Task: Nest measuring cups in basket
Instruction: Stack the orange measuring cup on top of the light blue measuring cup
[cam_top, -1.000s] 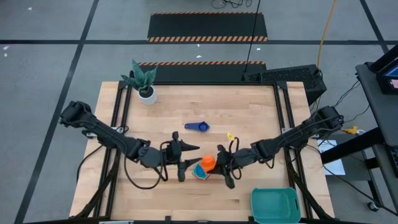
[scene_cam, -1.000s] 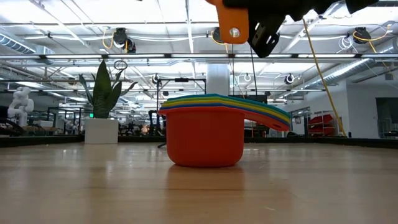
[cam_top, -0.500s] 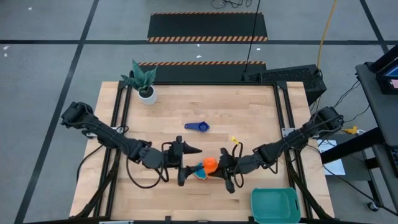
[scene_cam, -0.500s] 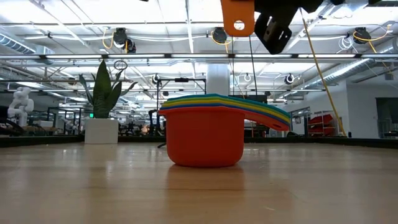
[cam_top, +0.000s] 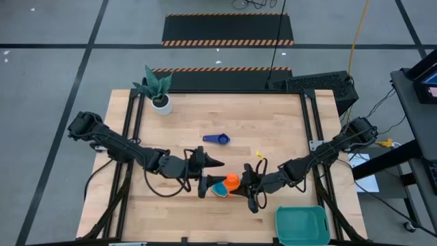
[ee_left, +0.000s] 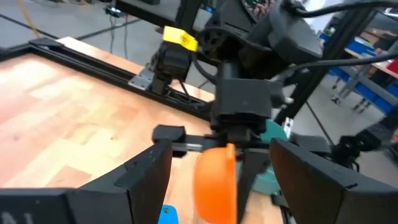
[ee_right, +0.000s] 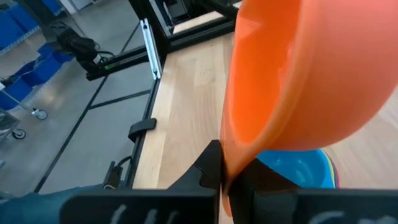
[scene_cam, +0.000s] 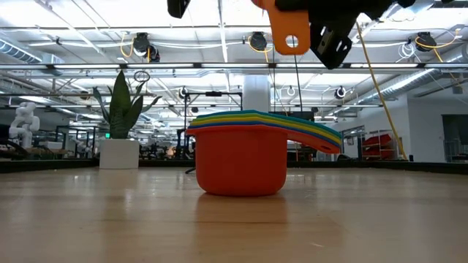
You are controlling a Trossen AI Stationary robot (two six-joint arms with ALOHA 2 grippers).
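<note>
A potted plant in a white pot — standing at the wooden table's far-left corner.

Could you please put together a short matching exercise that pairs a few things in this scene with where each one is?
Things:
1. orange cup
2. navy cup
3. basket
4. plant pot

Places:
A. far left corner of the table
B. alone on the wood near the table's middle
C. near right corner of the table
D. held in the right gripper above the stacked cups

Pairs: 1-D, 2-B, 3-C, 4-A
</note>
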